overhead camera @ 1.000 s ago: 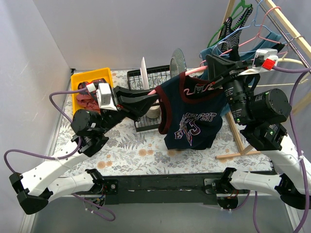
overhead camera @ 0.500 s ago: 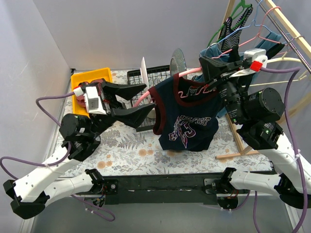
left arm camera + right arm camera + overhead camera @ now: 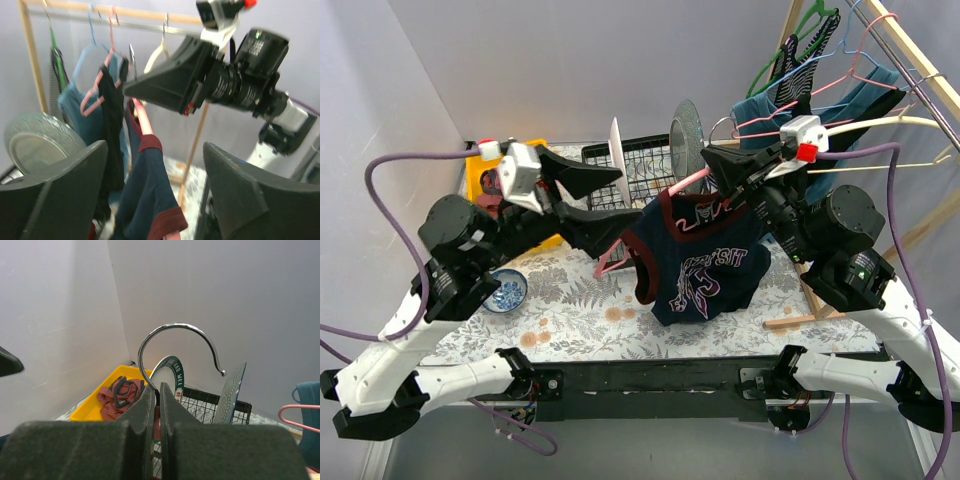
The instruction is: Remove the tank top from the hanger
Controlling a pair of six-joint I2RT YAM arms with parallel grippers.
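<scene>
A navy tank top (image 3: 705, 270) with maroon trim hangs on a pink hanger (image 3: 686, 180) held above the table. My right gripper (image 3: 718, 168) is shut on the hanger's neck, just below its metal hook (image 3: 172, 332), and the right wrist view shows the two fingers pressed together around it (image 3: 160, 388). My left gripper (image 3: 628, 193) is open at the tank top's left shoulder. In the left wrist view a shoulder strap (image 3: 150, 180) and the pink hanger arm (image 3: 142, 117) lie between the wide-apart fingers (image 3: 60, 190), untouched.
A yellow bin (image 3: 480, 165) with red cloth sits at the back left, a black dish rack (image 3: 645, 160) with plates beside it. A wooden clothes rack (image 3: 880, 40) with more hangers and clothes stands at the right. A small blue bowl (image 3: 505, 290) sits near the left arm.
My left gripper has opened, let go of the tank top's shoulder, and risen. My right gripper has carried the hanger and tank top left and lower. The blue bowl is now uncovered.
</scene>
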